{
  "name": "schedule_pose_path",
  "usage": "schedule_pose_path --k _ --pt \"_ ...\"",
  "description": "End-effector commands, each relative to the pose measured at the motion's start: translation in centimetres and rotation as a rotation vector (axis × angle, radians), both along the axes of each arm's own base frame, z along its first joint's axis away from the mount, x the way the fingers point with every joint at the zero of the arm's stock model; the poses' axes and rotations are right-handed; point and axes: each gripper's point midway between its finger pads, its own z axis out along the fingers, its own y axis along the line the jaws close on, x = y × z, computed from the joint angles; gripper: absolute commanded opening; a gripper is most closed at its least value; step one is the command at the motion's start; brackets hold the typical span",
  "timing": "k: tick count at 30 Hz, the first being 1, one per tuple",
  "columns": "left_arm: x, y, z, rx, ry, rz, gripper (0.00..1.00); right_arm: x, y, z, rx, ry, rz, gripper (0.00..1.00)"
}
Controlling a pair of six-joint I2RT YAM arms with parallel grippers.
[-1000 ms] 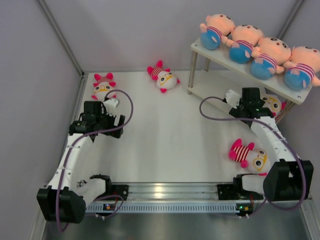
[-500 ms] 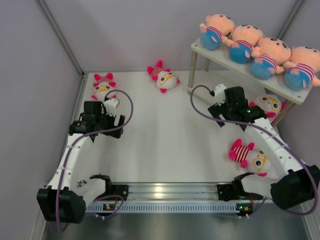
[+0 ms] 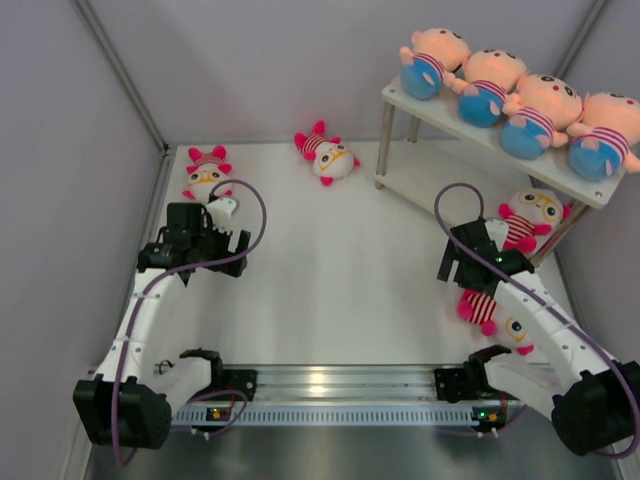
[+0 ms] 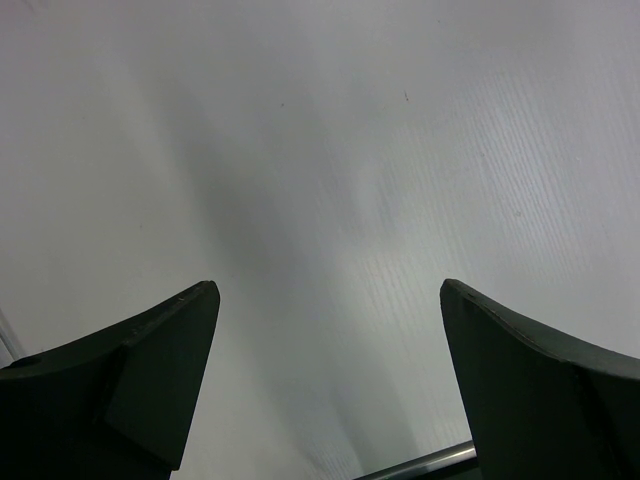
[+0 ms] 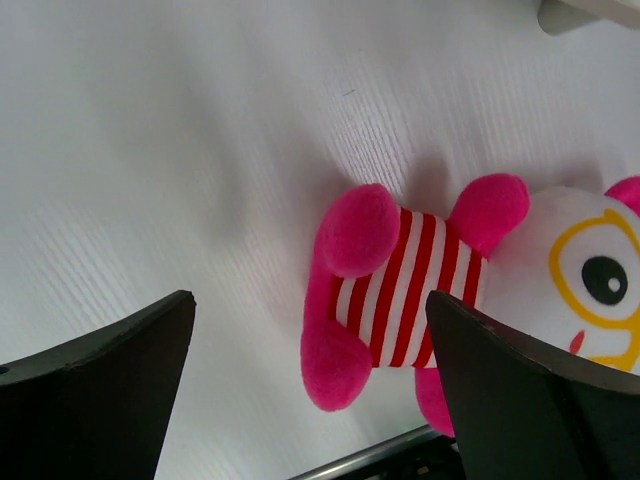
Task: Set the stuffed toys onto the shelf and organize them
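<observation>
The shelf (image 3: 450, 125) stands at the back right. Four peach dolls (image 3: 540, 110) lie in a row on its top tier. One pink doll (image 3: 530, 213) sits at the right of the lower tier (image 3: 430, 185). Another pink doll (image 3: 505, 318) lies on the table, partly under my right arm. My right gripper (image 3: 470, 262) is open and empty above it. In the right wrist view the doll (image 5: 420, 285) lies on its back between the open gripper (image 5: 308, 300). Two more pink dolls (image 3: 327, 155) (image 3: 207, 172) lie at the back. My left gripper (image 3: 200, 243) (image 4: 328, 290) is open over bare table.
Grey walls close in the white table (image 3: 330, 270) on the left, back and right. A metal rail (image 3: 340, 380) runs along the near edge between the arm bases. The shelf's metal leg (image 3: 384, 140) stands near the back middle pink doll.
My right gripper has drawn back from the shelf's lower tier, leaving a pink doll there, and has moved nearer over the pink doll on the table. The left arm has not moved.
</observation>
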Motion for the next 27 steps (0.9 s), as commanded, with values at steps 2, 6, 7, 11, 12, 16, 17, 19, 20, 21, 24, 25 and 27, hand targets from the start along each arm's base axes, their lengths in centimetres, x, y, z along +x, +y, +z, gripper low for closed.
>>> schedule_pose_path --k 2,6,7,11,12,16,17,19,20,21,24,25,27 --pt "0.4 -0.5 1.0 -0.017 -0.058 -0.027 0.98 0.0 -1.4 0.0 0.037 -0.095 -0.305 0.99" --pt "0.4 -0.6 1.3 -0.021 -0.067 -0.028 0.98 -1.6 -2.4 -2.7 -0.022 0.008 -0.448 0.99" --pt "0.4 -0.6 1.4 -0.021 -0.07 -0.028 0.98 -2.0 -2.5 -3.6 -0.045 0.051 -0.494 0.99" --pt "0.3 -0.7 1.5 -0.027 -0.076 -0.033 0.98 -2.4 -2.2 -5.2 -0.036 0.087 -0.535 0.99" --pt "0.3 -0.8 1.5 -0.029 -0.074 -0.035 0.98 -2.9 -2.1 -6.0 -0.026 0.097 -0.528 0.99" --pt "0.3 -0.7 1.5 -0.025 -0.076 -0.035 0.98 -2.0 -0.8 -6.7 0.07 0.044 -0.469 0.78" --pt "0.3 -0.7 1.5 -0.025 -0.074 -0.032 0.98 -1.8 -0.6 -6.6 0.081 0.034 -0.455 0.69" --pt "0.3 -0.7 1.4 -0.025 -0.073 -0.034 0.98 -1.1 -0.2 -6.4 0.105 -0.002 -0.407 0.35" --pt "0.3 -0.7 1.4 -0.025 -0.073 -0.034 0.98 -0.8 0.0 -6.3 0.113 -0.012 -0.382 0.26" --pt "0.3 -0.7 1.4 -0.025 -0.073 -0.033 0.98 0.3 0.7 -5.8 0.136 -0.054 -0.309 0.18" --pt "0.3 -0.6 1.4 -0.021 -0.074 -0.032 0.98 1.6 3.5 -5.1 0.229 -0.11 -0.154 0.0" --pt "0.3 -0.6 1.4 -0.022 -0.072 -0.031 0.98 2.9 5.2 -4.2 0.26 -0.168 -0.054 0.0" --pt "0.3 -0.6 1.4 -0.018 -0.073 -0.031 0.98 3.4 7.8 -3.6 0.303 -0.186 0.081 0.0"
